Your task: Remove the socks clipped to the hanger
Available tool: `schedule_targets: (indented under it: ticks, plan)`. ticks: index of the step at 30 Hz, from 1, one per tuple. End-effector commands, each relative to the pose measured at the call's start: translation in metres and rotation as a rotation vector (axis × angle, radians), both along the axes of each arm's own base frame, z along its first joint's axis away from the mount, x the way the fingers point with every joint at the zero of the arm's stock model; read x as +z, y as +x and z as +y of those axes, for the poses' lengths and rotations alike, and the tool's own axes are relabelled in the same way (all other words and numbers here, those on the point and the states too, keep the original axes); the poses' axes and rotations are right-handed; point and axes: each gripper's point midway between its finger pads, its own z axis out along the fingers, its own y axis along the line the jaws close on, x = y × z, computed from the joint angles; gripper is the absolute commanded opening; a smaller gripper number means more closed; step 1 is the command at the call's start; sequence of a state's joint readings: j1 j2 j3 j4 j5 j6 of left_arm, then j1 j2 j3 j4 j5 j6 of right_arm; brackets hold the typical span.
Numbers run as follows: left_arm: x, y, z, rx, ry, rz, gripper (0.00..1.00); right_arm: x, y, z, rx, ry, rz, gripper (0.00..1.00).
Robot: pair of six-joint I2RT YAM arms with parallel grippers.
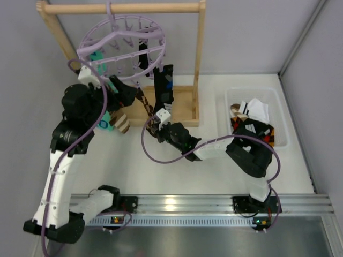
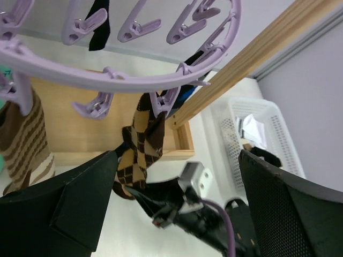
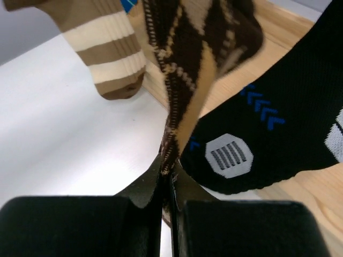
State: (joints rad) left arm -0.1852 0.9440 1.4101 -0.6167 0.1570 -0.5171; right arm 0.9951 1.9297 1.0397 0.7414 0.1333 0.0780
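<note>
The lilac hanger (image 1: 120,40) hangs by its hook from the wooden rack's bar. Its ring (image 2: 134,80) also shows in the left wrist view. A brown patterned sock (image 2: 142,139) hangs from one of its clips. My right gripper (image 3: 169,172) is shut on that sock's lower end (image 3: 187,64), below the hanger (image 1: 153,124). A black sock with blue and white marks (image 3: 268,123) hangs beside it (image 1: 163,88). A brown-and-tan striped sock (image 2: 21,144) and a teal sock (image 1: 104,123) hang to the left. My left gripper (image 2: 178,160) is open and empty just under the ring (image 1: 124,92).
The wooden rack (image 1: 198,59) has a flat wooden base (image 1: 182,104) under the hanger. A white basket (image 1: 281,115) at the right holds several socks. The right arm's purple cable (image 1: 161,158) loops over the table.
</note>
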Motion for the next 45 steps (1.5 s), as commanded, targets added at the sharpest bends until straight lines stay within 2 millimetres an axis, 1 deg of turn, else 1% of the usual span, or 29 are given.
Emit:
schedule_targets:
  ticks: [1,2,4,5,6,7,8,10,14,16,17,19,21,22,23,24,25,26,27,29,30,33,34,36,37,39,41,44,45]
  plan:
    - [0.023,0.019,-0.001,0.109,0.090,-0.076,0.98,0.067,-0.018,0.006,-0.041,0.151,-0.103,0.00]
    - [0.020,0.019,-0.024,0.054,0.112,-0.068,0.98,0.068,-0.023,0.004,-0.044,0.153,-0.097,0.00]
    - [0.020,0.023,-0.028,0.085,0.149,-0.060,0.97,0.067,-0.031,0.001,-0.056,0.158,-0.082,0.00]
    - [0.013,0.028,-0.031,0.116,0.192,-0.043,0.96,0.066,-0.035,-0.002,-0.061,0.172,-0.061,0.00]
    - [0.010,0.031,-0.030,0.145,0.216,-0.035,0.95,0.065,-0.039,-0.003,-0.057,0.173,-0.050,0.00]
    - [0.007,0.032,-0.030,0.165,0.240,-0.032,0.95,0.064,-0.042,-0.004,-0.055,0.173,-0.041,0.00]
    - [0.003,0.033,-0.030,0.220,0.275,-0.027,0.95,0.065,-0.044,-0.005,-0.053,0.175,-0.037,0.00]
    - [0.000,0.031,-0.036,0.235,0.290,-0.025,0.93,0.065,-0.048,-0.005,-0.048,0.171,-0.030,0.00]
    - [0.000,0.032,-0.032,0.280,0.313,-0.028,0.91,0.065,-0.051,-0.003,-0.024,0.165,-0.023,0.00]
    - [-0.002,0.034,-0.029,0.302,0.327,-0.024,0.91,0.064,-0.057,0.001,0.013,0.168,-0.016,0.00]
    - [-0.003,0.036,-0.030,0.303,0.339,-0.022,0.91,0.068,-0.059,0.001,0.025,0.178,-0.016,0.00]
    - [-0.011,0.043,-0.034,0.308,0.365,-0.007,0.89,0.070,-0.065,0.003,0.059,0.191,-0.007,0.00]
    - [-0.009,0.049,-0.034,0.336,0.365,-0.005,0.88,0.077,-0.071,0.005,0.092,0.214,-0.006,0.00]
    - [-0.013,0.054,-0.036,0.342,0.374,0.004,0.87,0.079,-0.074,0.003,0.099,0.231,0.006,0.00]
    - [-0.009,0.056,-0.038,0.343,0.362,-0.006,0.86,0.079,-0.076,0.004,0.112,0.240,0.011,0.00]
    - [-0.009,0.057,-0.040,0.338,0.360,-0.009,0.86,0.083,-0.080,0.005,0.134,0.254,0.011,0.00]
    - [-0.009,0.059,-0.043,0.329,0.351,-0.015,0.83,0.083,-0.082,0.004,0.143,0.260,0.021,0.00]
    - [-0.008,0.061,-0.044,0.328,0.347,-0.026,0.81,0.087,-0.086,0.005,0.161,0.270,0.021,0.00]
    - [-0.010,0.062,-0.045,0.331,0.349,-0.020,0.81,0.088,-0.087,0.005,0.168,0.273,0.024,0.00]
    - [-0.013,0.063,-0.042,0.343,0.341,-0.016,0.80,0.091,-0.091,0.004,0.181,0.285,0.032,0.00]
    - [-0.020,0.064,-0.042,0.347,0.345,-0.007,0.80,0.092,-0.092,0.004,0.188,0.287,0.033,0.00]
    - [-0.021,0.063,-0.036,0.362,0.334,-0.013,0.80,0.097,-0.097,0.003,0.209,0.301,0.037,0.00]
    - [-0.023,0.063,-0.036,0.355,0.324,-0.018,0.78,0.098,-0.097,0.002,0.216,0.304,0.037,0.00]
    - [-0.021,0.065,-0.034,0.345,0.311,-0.034,0.77,0.098,-0.103,0.005,0.258,0.305,0.044,0.00]
    - [-0.021,0.067,-0.032,0.350,0.299,-0.048,0.77,0.099,-0.105,0.006,0.269,0.308,0.048,0.00]
    - [-0.021,0.069,-0.034,0.324,0.292,-0.062,0.77,0.101,-0.108,0.007,0.295,0.314,0.048,0.00]
    - [-0.020,0.073,-0.032,0.322,0.280,-0.081,0.77,0.100,-0.110,0.008,0.307,0.315,0.051,0.00]
    - [-0.022,0.078,-0.034,0.317,0.277,-0.095,0.66,0.100,-0.113,0.008,0.322,0.311,0.055,0.00]
    - [-0.023,0.080,-0.034,0.312,0.276,-0.094,0.60,0.100,-0.114,0.008,0.326,0.310,0.057,0.00]
